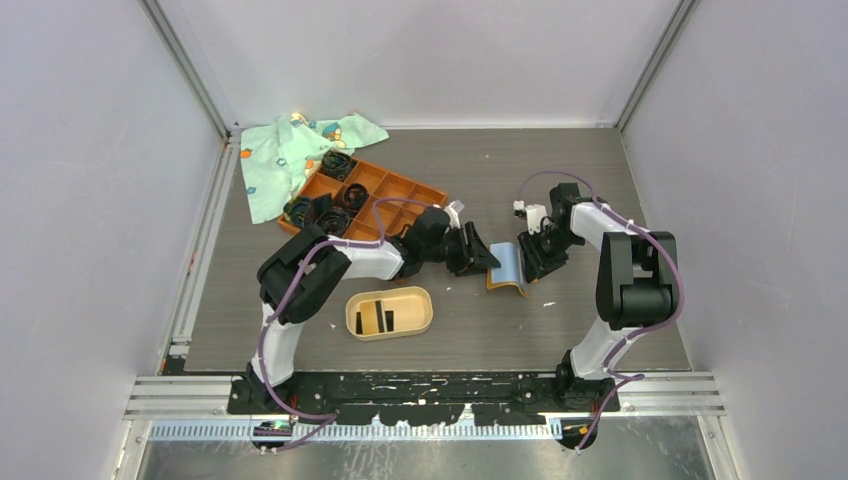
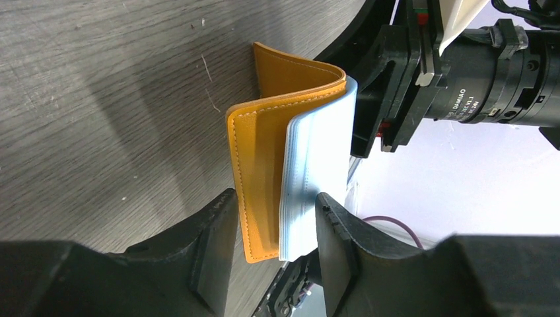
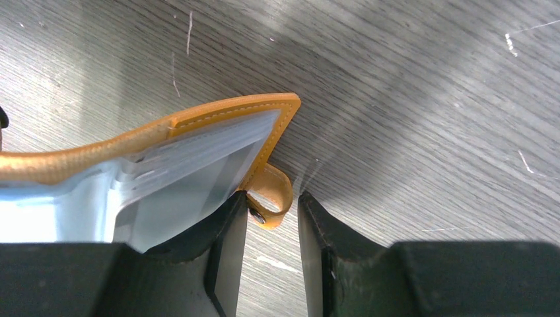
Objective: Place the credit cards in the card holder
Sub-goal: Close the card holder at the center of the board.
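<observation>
The card holder (image 1: 428, 312), a beige oval tray, lies near the table's front with a yellow and a black credit card lying in it. Right of it, an orange wallet (image 1: 507, 270) (image 2: 264, 152) (image 3: 198, 119) with blue-grey sleeves sits half folded between both grippers. My left gripper (image 1: 483, 258) (image 2: 274, 198) straddles one end of the wallet, one pad against the orange cover and the other against the sleeves. At the other end, my right gripper (image 1: 530, 262) (image 3: 272, 198) is partly closed. The wallet's snap tab (image 3: 274, 191) sits between its fingers. I see no card in the sleeves.
An orange grid tray (image 1: 400, 190) holding black coiled bands (image 1: 337, 165) stands at the back left. A green patterned cloth (image 1: 285, 150) lies partly under it. Small white scraps (image 1: 548, 303) lie near the right arm.
</observation>
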Motion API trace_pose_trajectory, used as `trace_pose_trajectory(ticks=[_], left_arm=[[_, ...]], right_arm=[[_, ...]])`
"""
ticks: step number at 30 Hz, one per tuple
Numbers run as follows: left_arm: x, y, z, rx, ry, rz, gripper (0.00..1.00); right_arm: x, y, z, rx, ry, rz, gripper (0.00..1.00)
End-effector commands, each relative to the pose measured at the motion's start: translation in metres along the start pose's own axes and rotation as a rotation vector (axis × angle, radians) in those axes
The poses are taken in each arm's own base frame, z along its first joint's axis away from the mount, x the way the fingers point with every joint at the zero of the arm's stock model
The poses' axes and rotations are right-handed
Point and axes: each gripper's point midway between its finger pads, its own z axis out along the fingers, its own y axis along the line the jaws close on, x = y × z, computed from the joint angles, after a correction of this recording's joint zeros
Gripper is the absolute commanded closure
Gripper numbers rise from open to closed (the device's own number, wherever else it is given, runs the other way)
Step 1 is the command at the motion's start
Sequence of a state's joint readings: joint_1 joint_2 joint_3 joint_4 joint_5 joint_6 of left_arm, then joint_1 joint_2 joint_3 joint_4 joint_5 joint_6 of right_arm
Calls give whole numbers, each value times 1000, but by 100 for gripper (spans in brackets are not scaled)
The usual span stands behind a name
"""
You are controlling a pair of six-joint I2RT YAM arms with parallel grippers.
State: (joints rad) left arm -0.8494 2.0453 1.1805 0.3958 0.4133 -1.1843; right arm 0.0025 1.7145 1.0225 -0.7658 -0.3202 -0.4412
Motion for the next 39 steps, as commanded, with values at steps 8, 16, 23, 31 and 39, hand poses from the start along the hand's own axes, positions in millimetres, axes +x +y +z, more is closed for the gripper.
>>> trace_pose_trajectory(ticks=[8, 16, 23, 31, 39], left_arm=[[1, -53, -9, 204, -12, 37, 50], [1, -66, -13, 264, -20, 54, 48], [3, -70, -17, 285, -20, 67, 45], [5, -63, -20, 261, -25, 78, 44], [-1, -69, -26, 281, -45, 93, 43]], right_arm=[[2, 12, 8, -65, 12, 16, 60], [1, 12, 8, -63, 11, 15, 60], [1, 12, 8, -63, 10, 17, 60], [0, 12, 8, -63, 7, 20, 60], [0, 12, 8, -62, 9, 22, 60]])
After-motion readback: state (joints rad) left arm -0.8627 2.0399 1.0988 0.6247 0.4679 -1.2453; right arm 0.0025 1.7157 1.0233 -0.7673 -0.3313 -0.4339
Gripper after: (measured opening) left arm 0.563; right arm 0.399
